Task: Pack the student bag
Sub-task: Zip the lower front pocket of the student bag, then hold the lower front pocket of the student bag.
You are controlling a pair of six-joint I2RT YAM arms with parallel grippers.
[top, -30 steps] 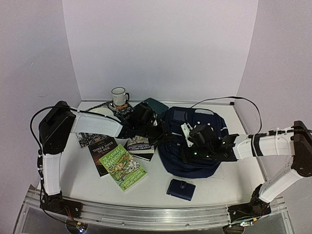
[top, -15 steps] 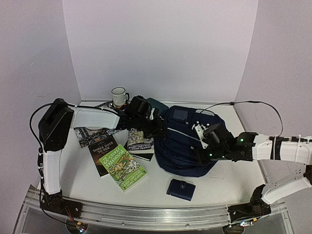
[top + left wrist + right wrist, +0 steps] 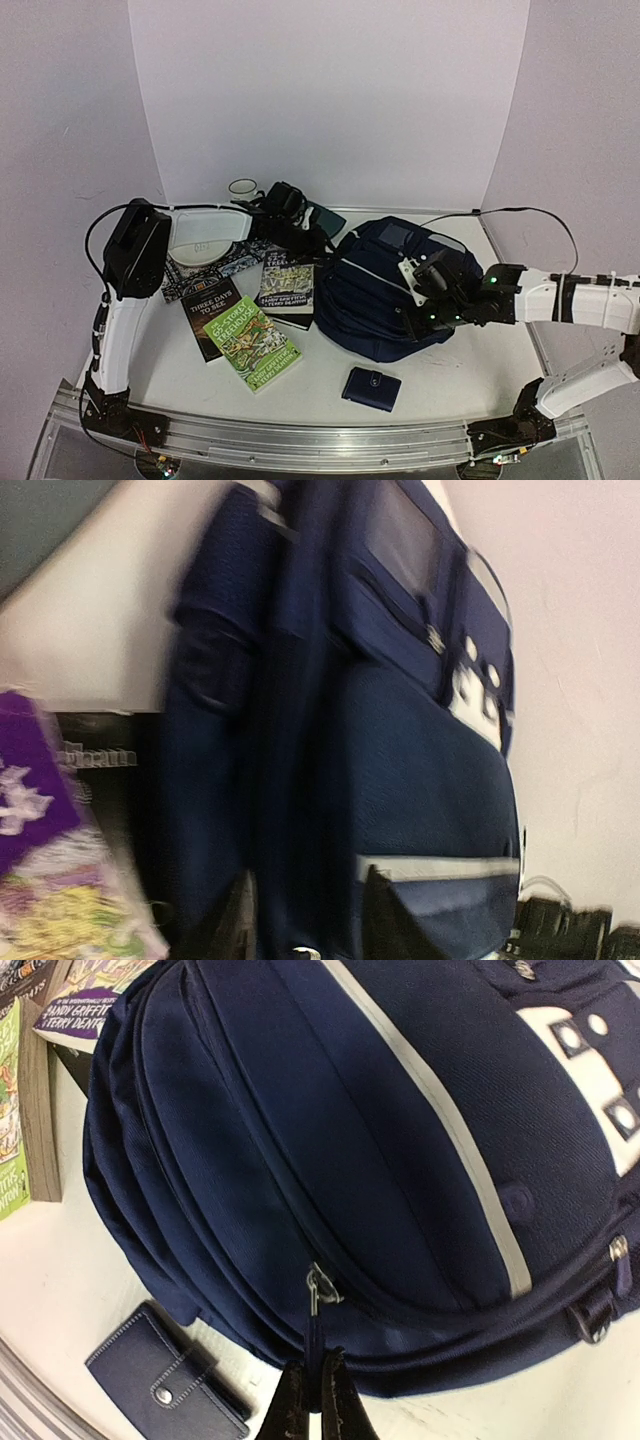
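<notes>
on the table (image 3: pixel 450 372), right of centre: the student bag (image 3: pixel 372 300) lies on its back, front pockets up, a thin white stripe across its face.
- compartments: no view into any of them, so contents cannot be told. in the right wrist view one zip track runs up from its slider (image 3: pixel 318 1288) and looks closed above it.
- right gripper (image 3: pixel 312 1400): jaws pinched narrow on the navy pull cord (image 3: pixel 314 1332) that hangs from that slider, low on the bag's rounded side, just above the tabletop.
- left gripper (image 3: pixel 310 925): the wrist view is blurred. the two fingers stand apart with navy fabric showing beyond the gap, and nothing is seen clamped. from overhead it sits just beside the bag's far-left edge.
- outside the bag, on the table:
  - small navy wallet (image 3: pixel 371 388), snap fastened, near the bag's near edge but apart from it.
  - black book (image 3: pixel 208 305), with the green book (image 3: pixel 252 343) lying partly over it.
  - a third book (image 3: pixel 288 285), just beside the bag's left side.
  - mug (image 3: pixel 243 186), behind the left arm. only the rim shows and its inside cannot be told.
</notes>
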